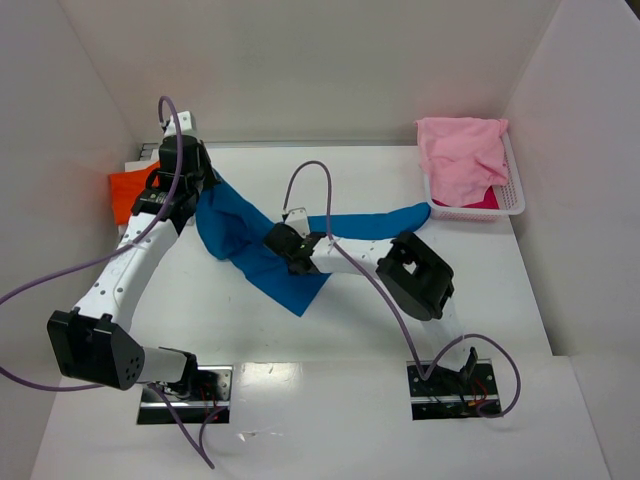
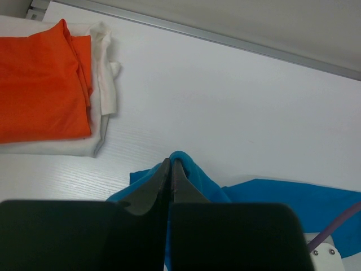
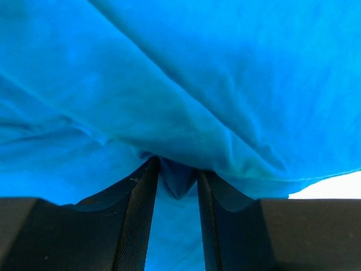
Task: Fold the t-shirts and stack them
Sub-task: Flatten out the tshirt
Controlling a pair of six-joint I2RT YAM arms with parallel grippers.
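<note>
The blue t-shirt (image 1: 262, 255) lies stretched across the middle of the table, one end reaching toward the right (image 1: 385, 222). My left gripper (image 1: 207, 192) is shut on its far left edge; in the left wrist view the jaws (image 2: 171, 164) pinch a blue fold (image 2: 194, 175). My right gripper (image 1: 276, 244) rests on the shirt's middle; in the right wrist view the fingers (image 3: 176, 169) stand narrowly apart with a bunched blue fold (image 3: 180, 84) between their tips. The orange t-shirt (image 1: 128, 196) lies folded at the far left (image 2: 39, 84). The pink t-shirt (image 1: 460, 158) is heaped in the basket.
A white plastic basket (image 1: 515, 195) stands at the far right by the wall. A folded white cloth (image 2: 104, 90) lies under the orange t-shirt. White walls close in the table at the back and both sides. Purple cables loop over both arms.
</note>
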